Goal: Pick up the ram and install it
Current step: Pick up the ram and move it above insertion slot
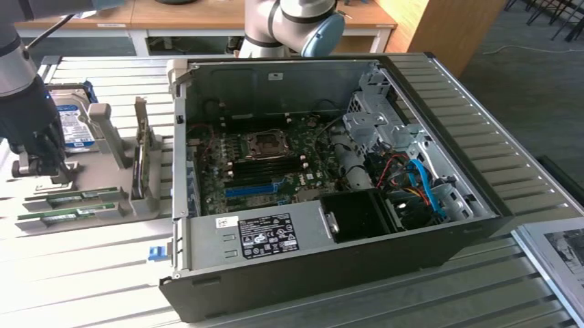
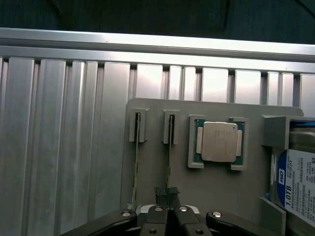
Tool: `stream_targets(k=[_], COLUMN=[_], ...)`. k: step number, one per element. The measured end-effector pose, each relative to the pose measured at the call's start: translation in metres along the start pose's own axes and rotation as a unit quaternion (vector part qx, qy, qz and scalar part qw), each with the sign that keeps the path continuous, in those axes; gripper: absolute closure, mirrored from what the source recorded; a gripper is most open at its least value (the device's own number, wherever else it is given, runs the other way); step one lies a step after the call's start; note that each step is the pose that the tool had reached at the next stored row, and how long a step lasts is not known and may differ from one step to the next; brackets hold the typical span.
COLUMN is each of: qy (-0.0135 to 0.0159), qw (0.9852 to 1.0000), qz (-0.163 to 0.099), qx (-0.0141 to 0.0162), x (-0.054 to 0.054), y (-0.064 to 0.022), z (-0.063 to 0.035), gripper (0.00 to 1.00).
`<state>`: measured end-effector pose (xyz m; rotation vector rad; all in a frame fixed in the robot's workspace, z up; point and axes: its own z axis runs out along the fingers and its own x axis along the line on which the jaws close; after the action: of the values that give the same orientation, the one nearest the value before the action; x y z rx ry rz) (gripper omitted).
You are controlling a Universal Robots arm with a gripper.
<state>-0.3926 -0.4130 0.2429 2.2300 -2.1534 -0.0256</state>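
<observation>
You've got a ribbed aluminium surface carrying everything. The biggest item on it is an open black computer case, lying on its side with its green motherboard exposed. It sits toward the exterior view's right. The grey robot arm hangs over the exterior view's left side, above a flat grey plastic holder tray. On that tray you have a box-like hard drive with a blue-white label at one end. Beside it is a square silver processor chip in its own recess. The long, thin green ram stick stands edge-on in the tray slot just beside the processor. A second green ram stick stands in the next slot, farther from the processor. The fingers are closed together, directly in line with the first stick. You can't tell whether they touch it. Neither stick is in the case.
</observation>
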Motion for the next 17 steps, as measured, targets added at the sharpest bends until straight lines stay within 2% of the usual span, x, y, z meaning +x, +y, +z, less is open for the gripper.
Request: stream_targets(k=[9, 17], qy=[0.0000, 0.0000], qw=[1.0000, 1.0000], qz=[0.000, 0.000], qx=[0.0001, 0.0000], x=[0.0003, 0.0049], y=[0.0000, 0.0001], z=[0.0017, 0.0017], gripper=[0.90, 0.90])
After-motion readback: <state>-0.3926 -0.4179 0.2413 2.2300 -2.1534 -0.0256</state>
